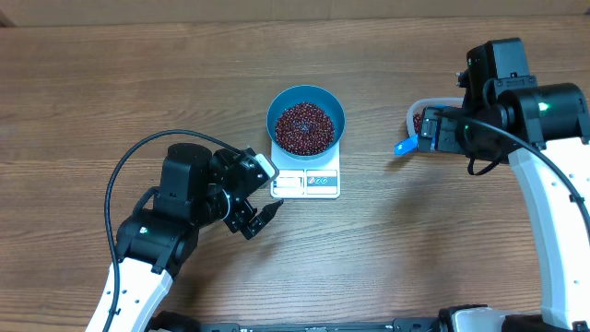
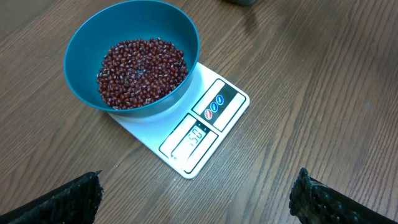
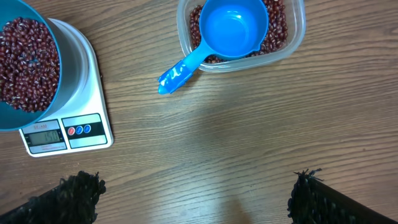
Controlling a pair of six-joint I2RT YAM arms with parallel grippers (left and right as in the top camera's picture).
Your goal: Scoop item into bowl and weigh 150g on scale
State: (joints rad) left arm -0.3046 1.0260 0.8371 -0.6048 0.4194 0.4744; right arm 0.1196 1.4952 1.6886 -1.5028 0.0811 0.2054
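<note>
The bright blue bowl [image 1: 324,95] stands on the white scale [image 1: 322,182] at the table's middle, holding a heap of red-brown beans [image 1: 304,127]. In the left wrist view the bowl [image 2: 155,18], its beans [image 2: 142,70] and the lit display of the scale [image 2: 214,106] lie just ahead. My left gripper [image 1: 267,192] is open and empty, raised above the wood beside the scale's front left corner. At the right, my right gripper [image 1: 426,131] hangs open and empty above the blue scoop [image 3: 230,28].
A clear plastic tub [image 3: 297,34] with more beans sits at the right, partly under my right arm in the overhead view. The scoop lies in it, with its handle [image 3: 180,71] sticking out over the rim toward the scale [image 3: 93,93].
</note>
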